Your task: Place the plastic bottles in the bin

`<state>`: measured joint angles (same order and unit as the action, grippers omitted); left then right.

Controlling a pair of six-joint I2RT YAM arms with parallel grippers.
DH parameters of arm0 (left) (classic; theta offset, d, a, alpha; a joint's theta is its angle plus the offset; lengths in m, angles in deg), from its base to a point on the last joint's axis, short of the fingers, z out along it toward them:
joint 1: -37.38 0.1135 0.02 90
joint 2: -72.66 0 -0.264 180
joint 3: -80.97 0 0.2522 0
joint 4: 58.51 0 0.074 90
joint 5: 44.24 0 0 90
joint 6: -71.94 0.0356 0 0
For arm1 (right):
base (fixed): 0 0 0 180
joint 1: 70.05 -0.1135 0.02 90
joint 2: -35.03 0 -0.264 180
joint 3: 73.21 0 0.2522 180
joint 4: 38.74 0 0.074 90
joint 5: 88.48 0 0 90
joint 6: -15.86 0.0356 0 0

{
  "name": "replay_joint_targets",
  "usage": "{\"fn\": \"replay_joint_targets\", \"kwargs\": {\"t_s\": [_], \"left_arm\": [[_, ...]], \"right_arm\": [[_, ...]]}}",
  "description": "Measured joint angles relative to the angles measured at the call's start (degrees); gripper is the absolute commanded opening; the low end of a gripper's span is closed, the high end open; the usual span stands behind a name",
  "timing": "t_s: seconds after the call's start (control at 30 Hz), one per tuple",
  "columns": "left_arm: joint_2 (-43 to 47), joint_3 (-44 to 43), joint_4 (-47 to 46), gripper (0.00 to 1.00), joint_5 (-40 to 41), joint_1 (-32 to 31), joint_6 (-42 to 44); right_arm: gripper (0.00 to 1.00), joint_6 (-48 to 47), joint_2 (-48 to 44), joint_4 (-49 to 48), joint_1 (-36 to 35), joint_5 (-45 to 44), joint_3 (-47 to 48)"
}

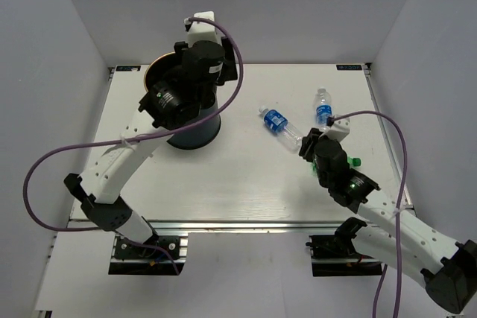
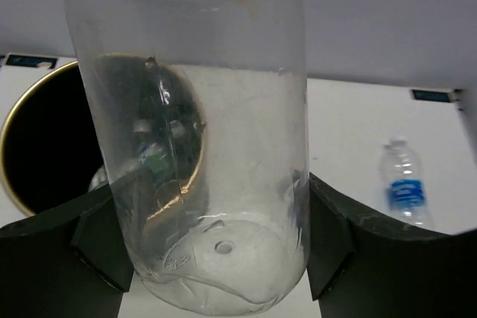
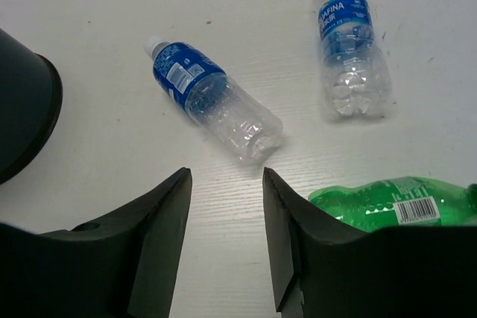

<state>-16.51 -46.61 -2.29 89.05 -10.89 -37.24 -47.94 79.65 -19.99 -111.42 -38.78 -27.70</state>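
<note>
My left gripper (image 2: 216, 247) is shut on a plain clear plastic bottle (image 2: 201, 132) and holds it upright beside the open mouth of the dark bin (image 2: 33, 147), which has a gold rim. In the top view the left arm covers most of the bin (image 1: 195, 133). My right gripper (image 3: 225, 184) is open and empty, just short of the base of a blue-labelled bottle (image 3: 212, 102) lying on the table. A second blue-labelled bottle (image 3: 349, 35) lies farther right. A green bottle (image 3: 387, 202) lies beside the right finger.
The white table (image 1: 223, 176) ends in a metal rail at the near edge, and grey walls close in the back and sides. A purple cable loops off each arm. Something with green on it shows faintly inside the bin through the clear bottle.
</note>
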Motion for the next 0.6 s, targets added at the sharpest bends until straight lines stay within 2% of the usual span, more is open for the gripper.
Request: {"fn": "replay_joint_targets", "kwargs": {"t_s": [0.07, 0.13, 0.17, 0.2, 0.37, 0.47, 0.57, 0.6], "left_arm": [[-0.5, 0.7, 1.2, 0.07, 2.0, 1.6, 0.5], [-1.2, 2.4, 2.1, 0.07, 3.8, 3.0, 1.4], [-1.6, 3.5, 2.2, 0.12, 4.5, 3.8, 1.9], [-1.9, 4.7, 2.2, 0.15, 4.8, 4.6, 2.3], [-3.8, 6.2, 2.6, 0.18, 5.4, 9.7, 4.0], [-4.3, 6.3, 2.5, 0.24, 5.2, 12.9, 4.3], [-4.5, 7.2, 2.4, 0.37, 4.1, 16.0, 4.5], [-4.7, 7.5, 2.5, 0.49, 3.7, 16.9, 4.5]], "right_arm": [[0.55, -1.1, 3.1, -1.1, 0.0, 0.0, 1.6], [0.65, -2.1, 7.1, -2.2, 0.0, 0.0, 3.6], [0.69, -2.8, 9.3, -2.6, 0.1, 0.1, 4.9], [0.77, -3.5, 11.8, -2.9, 0.2, 0.1, 6.2], [0.79, -7.5, 21.9, -3.4, 1.9, 2.5, 13.0], [0.79, -9.1, 25.1, -3.4, 3.4, 4.2, 16.5], [0.81, -10.3, 26.6, -3.3, 5.0, 5.5, 18.3], [0.84, -10.6, 27.1, -3.2, 5.7, 5.9, 18.8]]}}
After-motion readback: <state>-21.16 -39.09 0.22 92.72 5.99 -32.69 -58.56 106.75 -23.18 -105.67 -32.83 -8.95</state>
